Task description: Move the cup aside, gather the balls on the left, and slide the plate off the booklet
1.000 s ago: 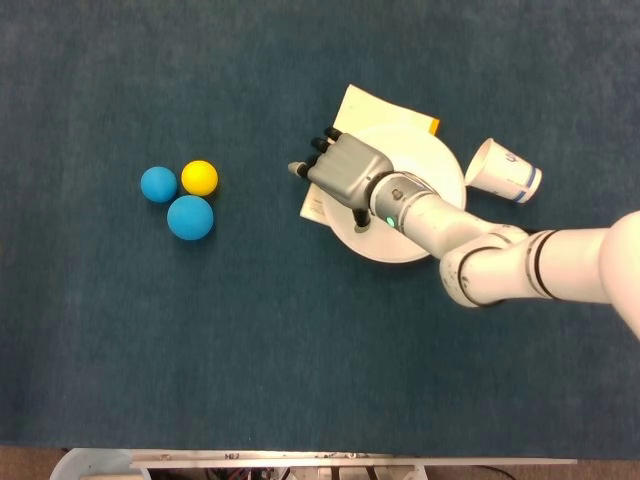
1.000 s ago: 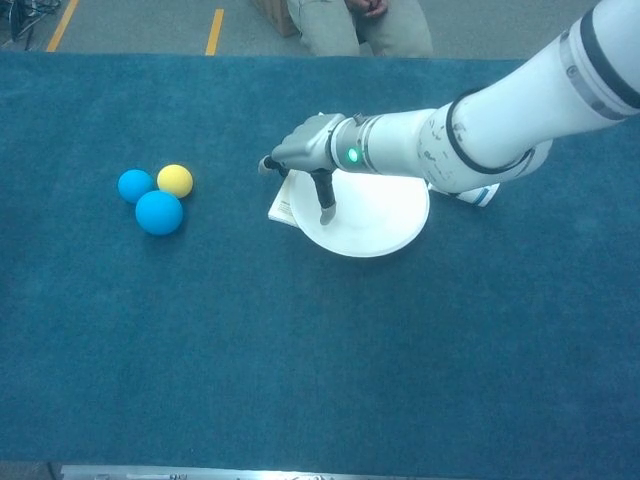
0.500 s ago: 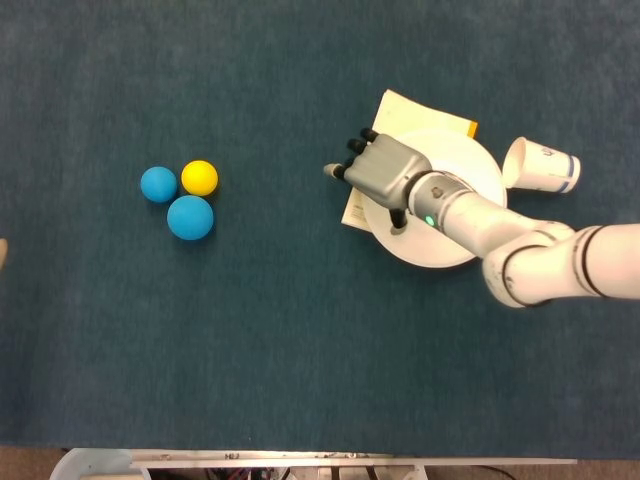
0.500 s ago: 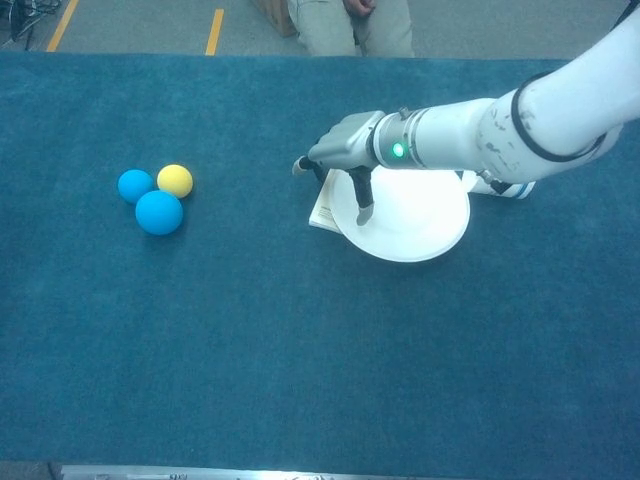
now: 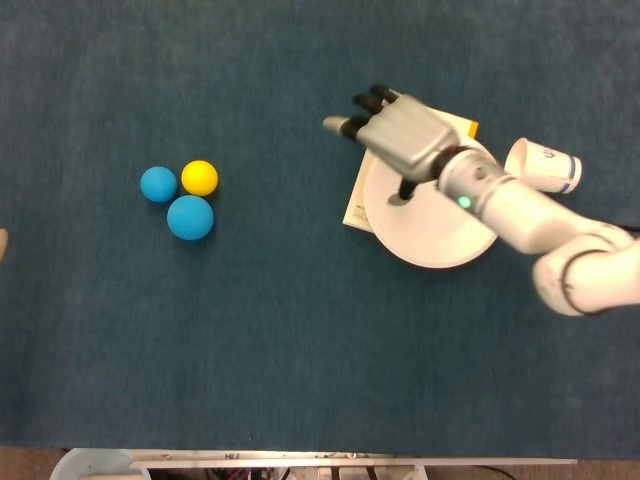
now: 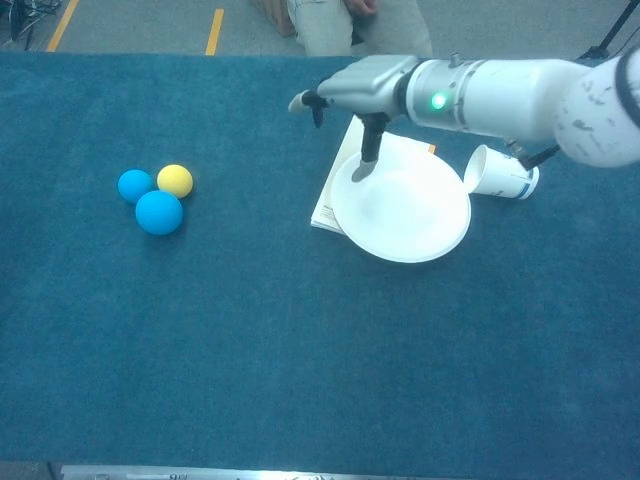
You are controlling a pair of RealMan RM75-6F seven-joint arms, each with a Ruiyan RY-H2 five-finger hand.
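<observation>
Three balls lie clustered at the table's left: a small blue ball [image 5: 158, 184] [image 6: 135, 185], a yellow ball [image 5: 199, 177] [image 6: 175, 180] and a large blue ball [image 5: 190, 217] [image 6: 159, 212]. The white plate [image 5: 435, 225] [image 6: 410, 215] lies on the yellowish booklet [image 5: 353, 206] [image 6: 327, 203], which shows at the plate's left edge and far side. A paper cup [image 5: 543, 166] [image 6: 500, 173] lies on its side just right of the plate. My right hand [image 5: 400, 135] [image 6: 365, 85] hovers over the plate's far left rim, fingers stretched out, thumb pointing down, holding nothing. Only a fingertip of my left hand shows, at the left edge of the head view.
Blue cloth covers the whole table [image 5: 300, 340]. A seated person [image 6: 360, 22] is at the far edge. A pale bin rim [image 5: 95, 465] shows below the near edge.
The plate, booklet and cup slid to the right under my right hand. That hand has since lifted off the plate and moved toward the far side.
</observation>
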